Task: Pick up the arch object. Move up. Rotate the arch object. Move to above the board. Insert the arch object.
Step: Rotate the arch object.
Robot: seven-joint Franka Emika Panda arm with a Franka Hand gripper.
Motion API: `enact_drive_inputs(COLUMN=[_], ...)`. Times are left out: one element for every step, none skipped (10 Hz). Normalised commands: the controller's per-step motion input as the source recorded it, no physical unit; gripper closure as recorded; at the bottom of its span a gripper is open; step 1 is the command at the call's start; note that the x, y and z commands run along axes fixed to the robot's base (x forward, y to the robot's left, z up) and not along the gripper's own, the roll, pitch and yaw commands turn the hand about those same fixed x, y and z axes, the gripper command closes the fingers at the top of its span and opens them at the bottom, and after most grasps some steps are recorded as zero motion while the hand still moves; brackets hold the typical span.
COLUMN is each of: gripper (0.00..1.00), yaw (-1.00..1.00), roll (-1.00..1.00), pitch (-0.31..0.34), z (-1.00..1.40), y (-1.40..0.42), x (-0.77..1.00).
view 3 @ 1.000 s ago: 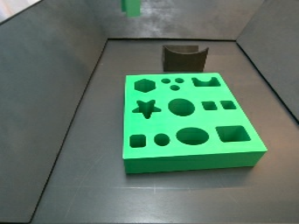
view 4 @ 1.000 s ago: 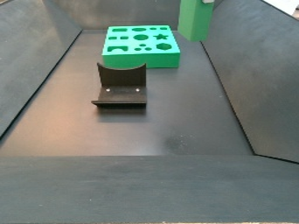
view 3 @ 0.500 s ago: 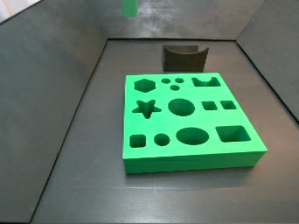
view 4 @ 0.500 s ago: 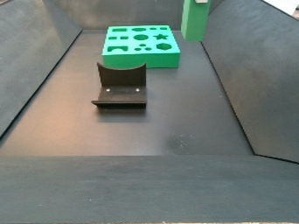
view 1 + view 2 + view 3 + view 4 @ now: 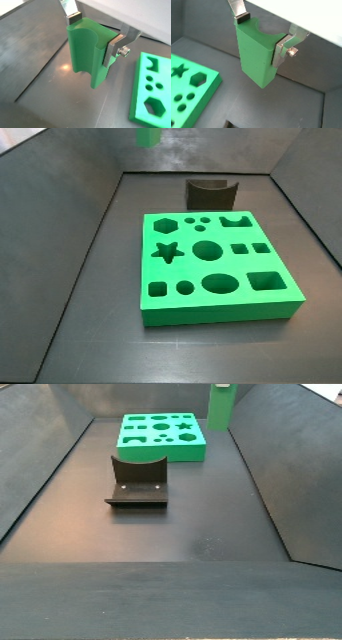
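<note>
Setting: a dark walled bay with a dark grey floor is seen; the board (image 5: 218, 267) lies flat on it, cut-outs upward.
Pincer: the pincer (image 5: 95, 34) is held high above the floor, clenched on the arch object (image 5: 89, 56); the fingers (image 5: 238, 13) are pressed on two opposite sides in both wrist views.
Arch object: it is carried in the air, hanging long and narrow below the jaws, well clear of the floor — only a green sliver (image 5: 148, 136) is caught at the frame top in a side view.
Board: it lies off to one side of the piece, not under it.
Fixture: the fixture (image 5: 138, 482) stands apart from the board.
Step in hand: judged to be the rotation aloft — the turn is best made slowly, with the grip kept firm and height kept, so that the notched arch cut-out (image 5: 239, 222) is matched before any descent.
</note>
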Motion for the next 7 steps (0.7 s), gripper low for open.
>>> enact_drive_inputs(gripper=[1.00, 1.00, 1.00, 1.00, 1.00, 1.00, 1.00], yaw=[-1.00, -1.00, -1.00, -1.00, -1.00, -1.00, -0.86], roll=[0.00, 0.00, 0.00, 0.00, 0.00, 0.00, 0.00], pitch=[0.006, 0.007, 0.008, 0.009, 0.012, 0.015, 0.015], z=[0.00, 0.00, 0.00, 0.00, 0.00, 0.00, 0.00], y=[0.00, 0.00, 0.00, 0.00, 0.00, 0.00, 0.00], x=[0.01, 0.01, 0.01, 0.01, 0.01, 0.01, 0.01])
